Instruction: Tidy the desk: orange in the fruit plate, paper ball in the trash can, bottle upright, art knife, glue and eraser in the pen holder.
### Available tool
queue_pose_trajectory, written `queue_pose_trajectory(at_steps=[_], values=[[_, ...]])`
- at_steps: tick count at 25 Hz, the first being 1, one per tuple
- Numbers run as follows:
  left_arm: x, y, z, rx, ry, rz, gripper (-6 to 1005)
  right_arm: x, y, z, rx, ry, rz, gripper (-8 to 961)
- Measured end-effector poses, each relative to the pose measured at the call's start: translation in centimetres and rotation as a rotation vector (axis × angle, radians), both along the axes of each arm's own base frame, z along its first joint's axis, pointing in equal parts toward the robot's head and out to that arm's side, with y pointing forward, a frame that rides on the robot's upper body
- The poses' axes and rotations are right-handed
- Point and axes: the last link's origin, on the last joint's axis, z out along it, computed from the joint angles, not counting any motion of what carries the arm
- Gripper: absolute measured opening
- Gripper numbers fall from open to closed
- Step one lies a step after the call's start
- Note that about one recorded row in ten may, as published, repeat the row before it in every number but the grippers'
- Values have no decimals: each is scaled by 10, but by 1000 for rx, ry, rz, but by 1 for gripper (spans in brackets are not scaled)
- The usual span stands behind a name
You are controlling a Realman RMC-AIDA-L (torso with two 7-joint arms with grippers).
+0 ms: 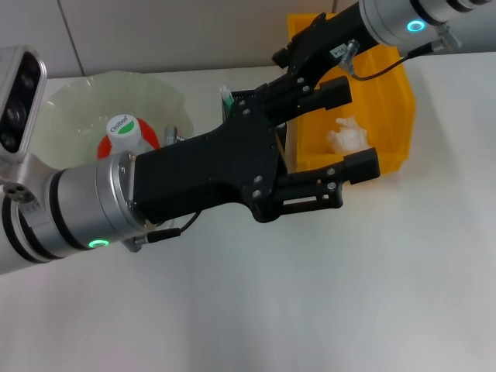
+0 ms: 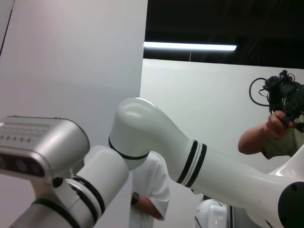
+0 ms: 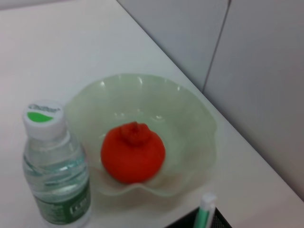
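Fingers spread, left gripper (image 1: 353, 128) hovers above crumpled paper ball (image 1: 346, 135).

bare table (image 1: 310, 310) in front; bottle (image 1: 126, 133) just beside fruit plate (image 1: 70, 101)

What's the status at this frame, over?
Left gripper open, raised mid-desk. Right gripper over pen holder. Orange in plate, bottle upright, paper ball binned.

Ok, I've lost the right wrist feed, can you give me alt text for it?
An orange sits in the pale green fruit plate on the white desk. A water bottle stands upright, capped, beside the plate, and a green-and-white tip pokes up from the black pen holder at the frame's edge.
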Motion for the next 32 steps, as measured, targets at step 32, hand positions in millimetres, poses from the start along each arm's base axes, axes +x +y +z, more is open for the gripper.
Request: queue_pose_trajectory(at_steps=[32], values=[[-45, 19, 23, 156, 130, 99, 822, 52, -72, 49, 104, 43, 37, 788]])
